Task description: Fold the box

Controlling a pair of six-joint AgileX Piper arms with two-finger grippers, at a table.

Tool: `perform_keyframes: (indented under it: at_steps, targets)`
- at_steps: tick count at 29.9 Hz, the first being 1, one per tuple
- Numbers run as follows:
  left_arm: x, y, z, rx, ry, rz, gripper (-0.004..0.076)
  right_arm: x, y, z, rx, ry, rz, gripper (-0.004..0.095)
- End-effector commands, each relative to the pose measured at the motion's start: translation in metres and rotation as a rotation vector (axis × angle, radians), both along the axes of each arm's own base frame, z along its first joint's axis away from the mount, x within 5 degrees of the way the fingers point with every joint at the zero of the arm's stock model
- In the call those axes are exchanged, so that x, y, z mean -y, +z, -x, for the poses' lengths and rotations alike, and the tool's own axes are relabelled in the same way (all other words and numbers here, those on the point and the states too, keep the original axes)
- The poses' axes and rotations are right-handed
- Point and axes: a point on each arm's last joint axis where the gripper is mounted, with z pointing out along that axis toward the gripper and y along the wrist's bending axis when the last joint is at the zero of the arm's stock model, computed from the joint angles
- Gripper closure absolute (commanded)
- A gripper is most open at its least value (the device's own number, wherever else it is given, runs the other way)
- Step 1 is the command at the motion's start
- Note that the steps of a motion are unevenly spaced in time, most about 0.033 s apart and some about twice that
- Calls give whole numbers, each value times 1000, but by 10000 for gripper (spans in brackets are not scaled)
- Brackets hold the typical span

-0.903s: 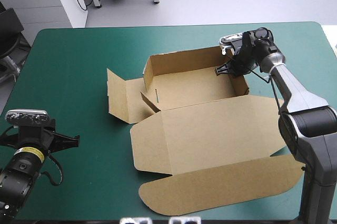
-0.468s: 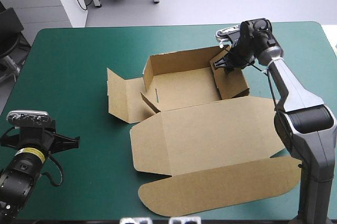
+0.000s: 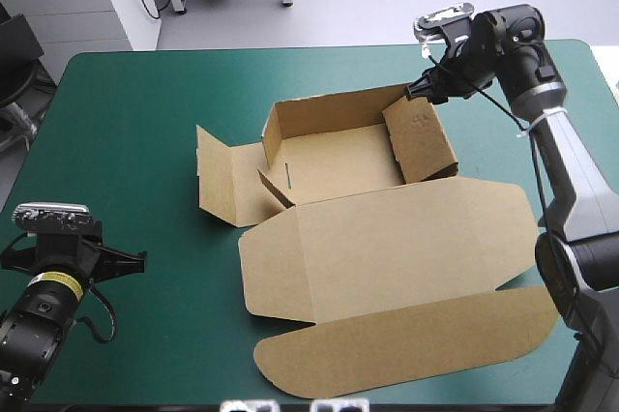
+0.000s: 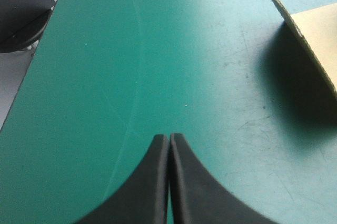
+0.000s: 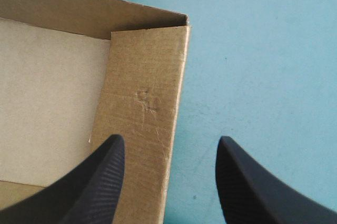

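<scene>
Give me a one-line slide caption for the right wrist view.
Open right gripper hovers over the box's folded-in side wall, teal-green cover beside it.

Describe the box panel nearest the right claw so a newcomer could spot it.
On the teal-green table sits the brown box, its tray at the far side. The panel is the tray's right-hand wall, below the open right claw. Unlike the upright far wall, it leans inward and bears a small scuff.

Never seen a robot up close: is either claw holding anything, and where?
Nothing is held. The right gripper is open over the box's right wall; the left gripper is shut on nothing.
</scene>
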Motion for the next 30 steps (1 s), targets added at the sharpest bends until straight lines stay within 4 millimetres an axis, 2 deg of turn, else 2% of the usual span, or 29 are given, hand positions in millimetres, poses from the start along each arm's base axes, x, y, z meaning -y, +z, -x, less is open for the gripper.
perform_keyframes:
  at_steps: [1,4,10,22,26,30]
  targets:
    - [2,13,-3,80,-23,1,732,5,31,17,78,-11,-15,436]
    - [2,13,-3,80,-23,1,732,5,24,14,58,-11,-12,469]
    - [2,13,-3,80,-23,1,732,2,-4,-2,-13,-16,11,472]
    - [2,13,-3,80,-22,3,732,-11,-80,-38,-203,-11,-17,472]
    - [2,13,-3,80,-22,3,732,-14,-93,-40,-246,-13,-51,497]
    - [2,13,-3,80,-22,3,732,-11,-95,-41,-247,-68,-32,591]
